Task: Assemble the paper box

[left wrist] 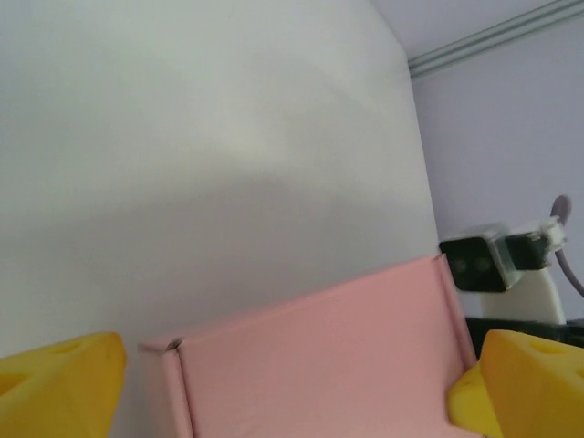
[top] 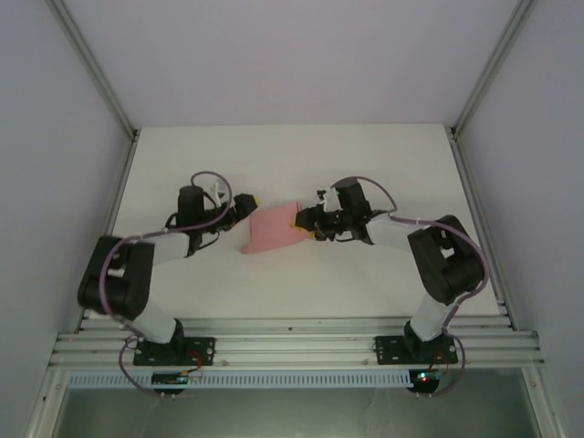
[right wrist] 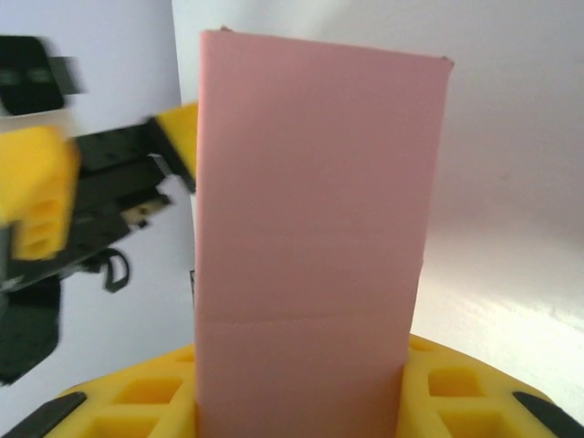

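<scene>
Near the middle of the table (top: pixel 274 155), the salmon-pink paper box (top: pixel 274 230) is pinched at its right end by the right gripper (top: pixel 307 220). The left gripper (top: pixel 246 204) stands spread wide at its left end.

On the table (top: pixel 274 155), the paper box (top: pixel 271 232) lies between my left gripper (top: pixel 248 204) and my right gripper (top: pixel 297 219).

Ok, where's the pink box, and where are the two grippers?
paper box (top: pixel 272 232), top view, middle of its pink face.
left gripper (left wrist: pixel 292 388), left wrist view, midway between its jaws.
right gripper (right wrist: pixel 301 401), right wrist view, midway between its jaws.
</scene>
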Robot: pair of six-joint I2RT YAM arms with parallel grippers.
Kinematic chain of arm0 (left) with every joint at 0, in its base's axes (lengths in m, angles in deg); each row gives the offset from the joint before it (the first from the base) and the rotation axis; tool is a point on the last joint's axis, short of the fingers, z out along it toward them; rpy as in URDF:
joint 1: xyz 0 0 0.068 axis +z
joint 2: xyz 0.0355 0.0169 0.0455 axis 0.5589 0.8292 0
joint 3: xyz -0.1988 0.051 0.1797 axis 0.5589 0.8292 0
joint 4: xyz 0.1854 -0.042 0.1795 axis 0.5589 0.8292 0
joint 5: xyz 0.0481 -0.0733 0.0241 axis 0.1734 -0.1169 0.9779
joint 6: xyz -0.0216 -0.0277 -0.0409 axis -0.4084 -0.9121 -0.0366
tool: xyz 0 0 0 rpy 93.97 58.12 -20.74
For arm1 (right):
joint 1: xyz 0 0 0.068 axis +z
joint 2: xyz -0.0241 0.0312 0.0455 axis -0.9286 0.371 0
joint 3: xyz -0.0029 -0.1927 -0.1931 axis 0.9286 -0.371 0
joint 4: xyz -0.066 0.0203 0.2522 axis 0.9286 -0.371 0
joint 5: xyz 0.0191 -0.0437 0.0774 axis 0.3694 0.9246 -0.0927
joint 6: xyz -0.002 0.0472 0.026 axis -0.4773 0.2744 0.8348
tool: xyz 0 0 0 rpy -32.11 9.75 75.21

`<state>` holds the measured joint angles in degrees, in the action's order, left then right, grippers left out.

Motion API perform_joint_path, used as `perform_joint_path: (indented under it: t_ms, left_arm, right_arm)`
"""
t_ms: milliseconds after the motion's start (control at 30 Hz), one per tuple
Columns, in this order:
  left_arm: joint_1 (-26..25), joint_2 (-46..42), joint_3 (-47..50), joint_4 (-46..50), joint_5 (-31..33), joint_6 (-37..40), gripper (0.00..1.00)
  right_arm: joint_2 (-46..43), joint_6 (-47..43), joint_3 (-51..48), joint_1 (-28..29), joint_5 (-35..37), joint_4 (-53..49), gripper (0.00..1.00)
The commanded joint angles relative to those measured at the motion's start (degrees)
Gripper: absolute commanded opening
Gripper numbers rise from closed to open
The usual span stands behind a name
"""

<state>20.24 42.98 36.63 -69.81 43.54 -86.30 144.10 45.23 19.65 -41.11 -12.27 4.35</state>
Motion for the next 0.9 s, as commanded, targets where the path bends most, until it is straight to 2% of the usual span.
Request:
perform_joint_path:
  t_ms: [0, 100, 167, 267, 400, 567, 667, 867]
  left_arm:
    - [-4.8, -11.1, -6.6, 25.1, 10.4, 24.8, 1.0]
    - [-12.1, -19.0, -8.8, 34.4, 14.1, 39.9, 1.0]
    - [-17.4, -23.0, -8.5, 37.1, 16.1, 46.5, 1.0]
    - [-25.2, -25.9, -8.1, 38.8, 20.0, 52.7, 1.0]
    - [-32.9, -23.9, -9.9, 41.9, 27.5, 57.8, 1.0]
    - [-37.5, -16.7, -13.8, 46.1, 31.4, 61.6, 1.0]
    - [-39.1, -11.8, -15.4, 47.6, 32.4, 63.0, 1.0]
    - [-39.8, -6.2, -16.1, 44.5, 42.0, 64.1, 1.0]
  right_arm:
    - [-3.5, -0.2, 4.4, -2.7, -2.1, -19.5, 0.38]
    - [-3.8, -1.3, 9.3, -5.8, -4.0, -36.0, 0.39]
    - [-3.3, -1.1, 11.4, -8.3, -7.8, -43.3, 0.4]
    - [-2.9, 0.5, 12.1, -10.9, -13.4, -48.6, 0.44]
    - [-2.1, -2.3, 14.7, -13.4, -17.1, -58.2, 0.44]
    - [-0.9, -7.4, 17.7, -15.8, -16.8, -67.4, 0.42]
    - [-0.2, -6.8, 17.6, -16.4, -17.7, -67.7, 0.43]
    - [0.2, -6.9, 17.6, -16.4, -19.0, -68.7, 0.45]
